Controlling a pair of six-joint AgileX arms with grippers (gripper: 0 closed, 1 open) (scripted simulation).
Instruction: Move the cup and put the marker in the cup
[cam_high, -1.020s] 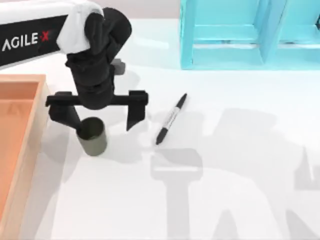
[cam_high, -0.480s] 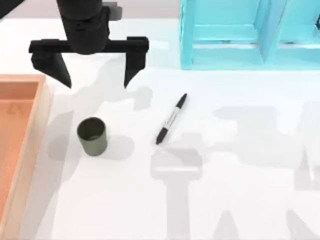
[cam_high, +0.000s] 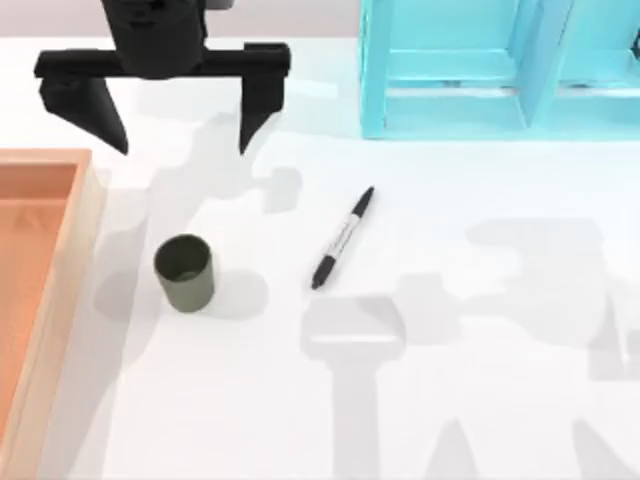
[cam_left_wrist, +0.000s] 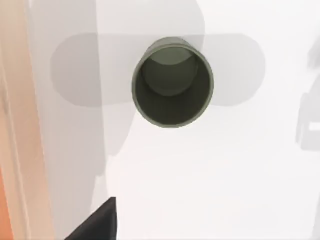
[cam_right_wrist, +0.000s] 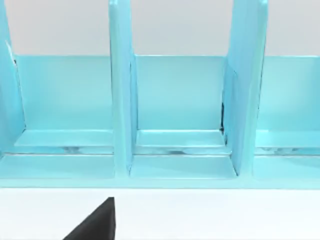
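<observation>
Standing upright on the white table (cam_high: 480, 400), the cup (cam_high: 184, 272) is showing an empty interior in the left wrist view (cam_left_wrist: 172, 82). The marker (cam_high: 343, 238) is lying flat on the table to the right of the cup, well apart from it, angled with one end pointing toward the turquoise rack (cam_high: 500, 70). The left gripper (cam_high: 172, 110) is hanging above and behind the cup, its fingers spread wide and gripping nothing. A wooden tray (cam_high: 60, 290) is sitting just left of the cup, its visible floor bare. The rack's compartments (cam_right_wrist: 177, 110) are appearing empty in the right wrist view, where one dark fingertip (cam_right_wrist: 95, 222) of the right gripper is showing; its state cannot be told.
</observation>
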